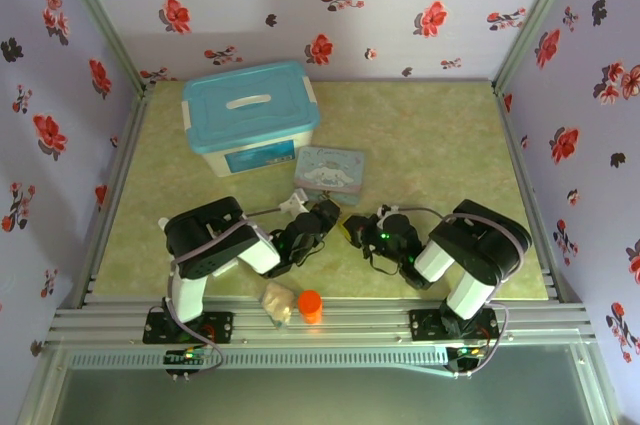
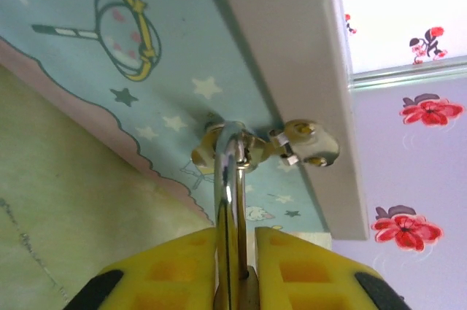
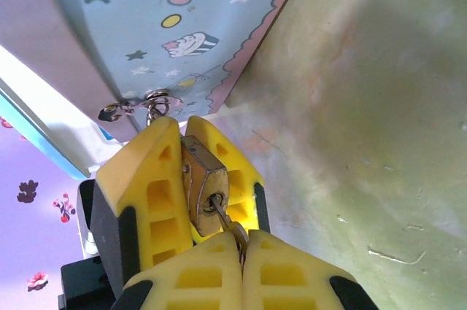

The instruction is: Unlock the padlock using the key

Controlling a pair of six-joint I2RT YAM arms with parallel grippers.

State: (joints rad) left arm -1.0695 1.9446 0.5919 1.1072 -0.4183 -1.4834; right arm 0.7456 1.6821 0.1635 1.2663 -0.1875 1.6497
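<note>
The padlock [image 3: 203, 190] is clamped by its brass body between the closed yellow pads of the left gripper [image 2: 235, 241]. Its silvery shackle [image 2: 230, 171] is hooked through the hasp [image 2: 219, 138] of the pale blue cartoon tin [image 1: 330, 167]. The key [image 3: 221, 211] is seated in the keyhole and pinched tight by the right gripper [image 3: 241, 248], whose pads are almost touching. From above, both grippers are seen meeting at the tin's 6 o'clock edge. An orange cylinder [image 1: 310, 305] is seen farther off, also at 6 o'clock.
</note>
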